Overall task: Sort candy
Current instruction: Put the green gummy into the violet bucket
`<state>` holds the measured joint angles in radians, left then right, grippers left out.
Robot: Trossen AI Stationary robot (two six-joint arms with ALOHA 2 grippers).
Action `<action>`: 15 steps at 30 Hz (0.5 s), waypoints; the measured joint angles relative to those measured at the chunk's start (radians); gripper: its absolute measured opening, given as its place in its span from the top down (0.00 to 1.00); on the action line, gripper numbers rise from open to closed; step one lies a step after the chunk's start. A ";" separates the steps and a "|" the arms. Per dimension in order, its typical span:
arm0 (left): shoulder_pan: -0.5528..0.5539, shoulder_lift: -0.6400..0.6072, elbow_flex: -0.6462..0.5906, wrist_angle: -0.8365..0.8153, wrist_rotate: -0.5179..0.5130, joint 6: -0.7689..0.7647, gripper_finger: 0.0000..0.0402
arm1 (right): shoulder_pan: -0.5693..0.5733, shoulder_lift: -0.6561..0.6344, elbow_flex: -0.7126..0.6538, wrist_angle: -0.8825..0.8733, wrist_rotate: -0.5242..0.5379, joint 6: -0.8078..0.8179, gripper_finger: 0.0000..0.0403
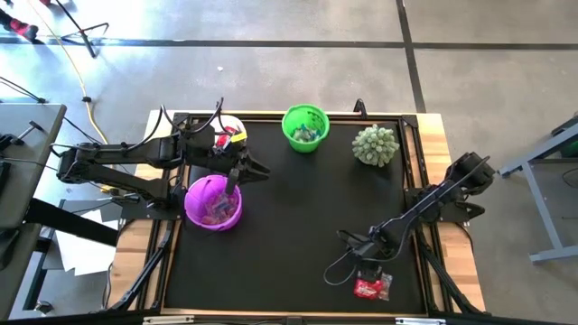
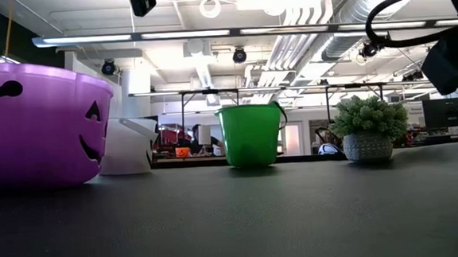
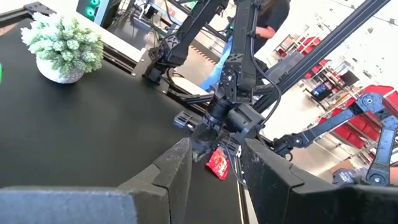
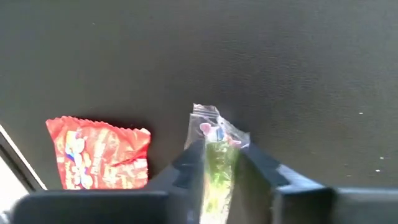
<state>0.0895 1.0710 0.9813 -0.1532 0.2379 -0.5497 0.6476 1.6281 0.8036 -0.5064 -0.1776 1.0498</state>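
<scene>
My right gripper (image 4: 219, 163) stands low over the black mat near the table's front right, shut on a clear-wrapped candy (image 4: 214, 134) with green inside. A red-wrapped candy (image 4: 99, 152) lies flat on the mat beside it, and shows under that gripper in the high view (image 1: 368, 288). My left gripper (image 1: 257, 170) hangs open beside the purple bucket (image 1: 213, 202) at the table's left, with nothing between its fingers (image 3: 171, 168). My right gripper pinches the clear-wrapped candy between its two fingers, which come steeply from above. They sit on the wrapper's two side edges (image 4: 217, 163). The wrapper's crimped free end (image 4: 205, 115) sticks out past the fingertips toward the mat; whether it rests there I cannot tell.
A green bucket (image 1: 305, 127) with candy inside stands at the far edge, a white bucket (image 1: 228, 134) at the far left, and a spiky pale-green plant in a pot (image 1: 376, 144) at the far right. The mat's middle (image 1: 298, 217) is bare.
</scene>
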 joint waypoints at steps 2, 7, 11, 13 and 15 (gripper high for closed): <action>0.000 0.000 0.000 0.000 0.000 -0.010 0.68 | -0.006 0.001 0.000 0.008 -0.015 -0.002 0.92; 0.000 0.000 0.000 0.000 0.000 -0.025 0.68 | -0.022 0.000 0.000 0.008 -0.040 -0.003 0.96; 0.000 0.000 0.000 0.000 0.000 -0.025 0.68 | -0.040 -0.026 -0.003 -0.008 -0.036 -0.026 0.96; 0.000 0.000 0.000 0.000 0.001 -0.025 0.68 | -0.059 -0.054 -0.003 -0.029 -0.035 -0.037 0.98; 0.000 0.000 0.000 0.000 0.001 -0.023 0.68 | -0.083 -0.084 -0.003 -0.065 -0.024 -0.043 0.99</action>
<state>0.0895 1.0714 0.9813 -0.1535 0.2386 -0.5728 0.5648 1.5437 0.8005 -0.5709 -0.2012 1.0071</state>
